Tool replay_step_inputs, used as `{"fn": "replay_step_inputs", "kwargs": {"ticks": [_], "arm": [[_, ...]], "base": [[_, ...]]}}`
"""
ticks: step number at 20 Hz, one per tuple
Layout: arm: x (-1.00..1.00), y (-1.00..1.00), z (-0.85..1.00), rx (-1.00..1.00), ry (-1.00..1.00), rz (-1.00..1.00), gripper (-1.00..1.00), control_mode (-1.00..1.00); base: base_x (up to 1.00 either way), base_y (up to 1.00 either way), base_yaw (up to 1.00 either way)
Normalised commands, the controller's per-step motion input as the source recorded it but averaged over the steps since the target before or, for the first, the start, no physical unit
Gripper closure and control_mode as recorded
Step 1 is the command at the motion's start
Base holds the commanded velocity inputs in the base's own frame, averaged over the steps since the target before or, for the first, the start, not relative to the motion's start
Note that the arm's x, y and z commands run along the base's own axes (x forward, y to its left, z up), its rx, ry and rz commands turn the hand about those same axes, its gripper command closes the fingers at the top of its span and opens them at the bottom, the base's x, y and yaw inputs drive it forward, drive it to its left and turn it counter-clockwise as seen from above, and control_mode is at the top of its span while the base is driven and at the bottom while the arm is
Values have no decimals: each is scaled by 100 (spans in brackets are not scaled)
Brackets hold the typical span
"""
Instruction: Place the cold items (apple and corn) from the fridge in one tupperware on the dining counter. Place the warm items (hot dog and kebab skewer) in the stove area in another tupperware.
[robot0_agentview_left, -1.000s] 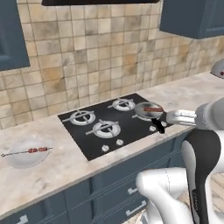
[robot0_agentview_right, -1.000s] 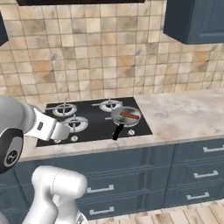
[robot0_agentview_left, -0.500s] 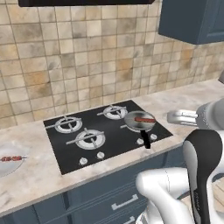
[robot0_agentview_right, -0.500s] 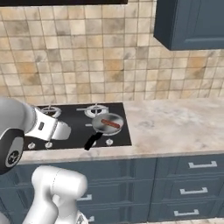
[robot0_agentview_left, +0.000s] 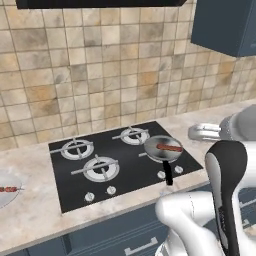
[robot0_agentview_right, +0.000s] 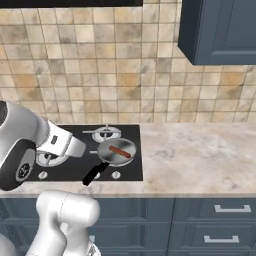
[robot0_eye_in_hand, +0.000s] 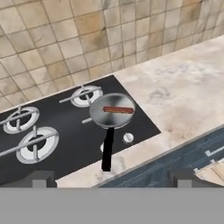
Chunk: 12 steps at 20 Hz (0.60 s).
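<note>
A hot dog (robot0_agentview_left: 170, 148) (robot0_agentview_right: 120, 151) (robot0_eye_in_hand: 118, 110) lies in a small grey frying pan (robot0_agentview_left: 159, 152) (robot0_agentview_right: 112, 156) (robot0_eye_in_hand: 105, 118) on the front right burner of the black stove (robot0_agentview_left: 125, 170). The pan's black handle points toward the counter's front edge. A kebab skewer (robot0_agentview_left: 6, 189) rests on a white plate (robot0_agentview_left: 11, 179) at the far left of the counter. My gripper (robot0_eye_in_hand: 110, 178) hangs above and in front of the counter edge, looking down on the pan. Its fingertips (robot0_eye_in_hand: 39, 177) stand far apart with nothing between them: it is open.
Bare marble counter (robot0_agentview_right: 200, 155) (robot0_eye_in_hand: 183, 83) stretches right of the stove. A dark blue upper cabinet (robot0_agentview_right: 220, 30) (robot0_agentview_left: 225, 25) hangs over it. Drawers (robot0_agentview_right: 220, 220) run below the counter. Other burners (robot0_agentview_left: 100, 167) sit left of the pan, and the knobs run along the stove's front edge.
The whole picture has shifted: the base has driven, so stove and pan sit further left and lower. The gripper stays open.
</note>
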Motion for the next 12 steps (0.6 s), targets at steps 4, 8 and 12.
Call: {"fn": "replay_step_inputs", "kwargs": {"ticks": [4, 8, 12], "arm": [[81, -1, -22, -1, 53, -2, -100, -100], [94, -10, -38, -5, 46, 52, -100, -100], [69, -7, -65, -6, 24, 75, -100, -100]], "base": [[0, 0, 0], [0, 0, 0], [0, 0, 0]]}}
